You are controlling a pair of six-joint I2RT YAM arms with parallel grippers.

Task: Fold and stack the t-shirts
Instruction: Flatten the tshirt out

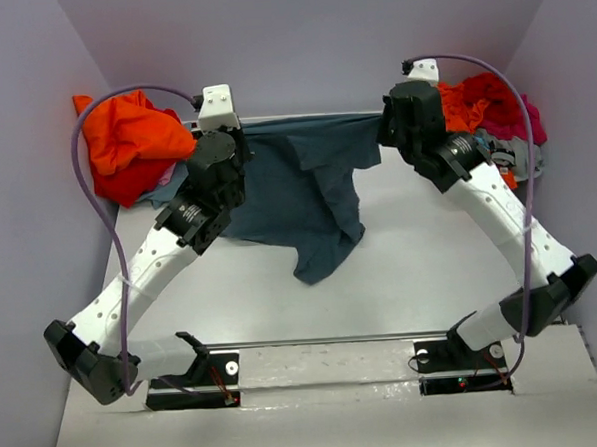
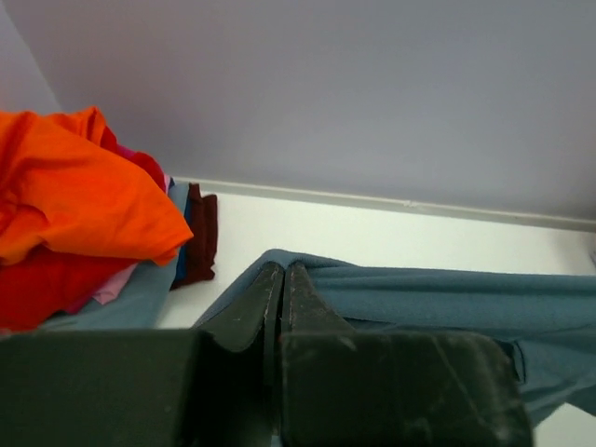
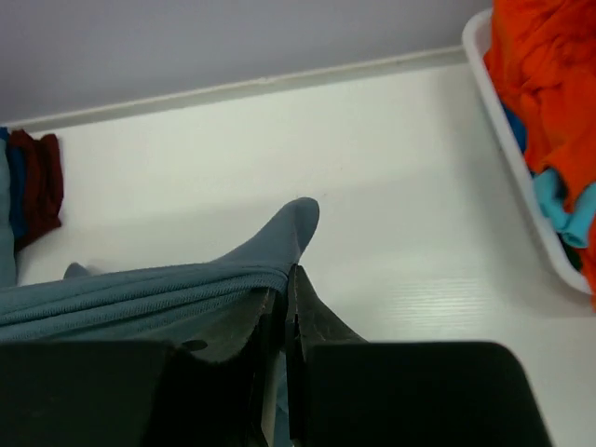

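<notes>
Left pincer [image 2: 282, 272]: fingers pressed flat together, with a fold of the dark slate-blue cloth t-shirt [image 2: 447, 293] pinched at the tips. Right pincer [image 3: 290, 276]: also closed tight, clamping the bunched edge of the same garment; a small pointed flap of cloth stands up just past the tips. In the top view, the shirt's upper edge runs taut and nearly level between the two pincers, across the upper middle of the frame and close to the pale lilac back wall [image 1: 309, 43]. The rest of the shirt spreads downward onto the white counter [image 1: 431, 267] in loose creases, and one lobe reaches lowest, just below frame centre. In the upper left of the top view, near the left pincer, is a heap of loose shirts. A bright orange cloth shirt [image 1: 129, 132] lies on top, with red cloth [image 2: 37, 284] under it. The left wrist view also shows a thin pink layer and a pale blue-grey layer at the heap's base. A small dark maroon cloth piece [image 2: 200, 233] lies against the heap's side on the counter. In the upper right of the top view is a second heap: a red-orange shirt bundle [image 1: 477, 99], magenta cloth [image 1: 534, 126] and grey cloth [image 1: 520, 157]. The right wrist view shows this heap in a shallow white tray [image 3: 507, 140] at the frame's right edge, with teal cloth [image 3: 549, 191] showing under the orange.
</notes>
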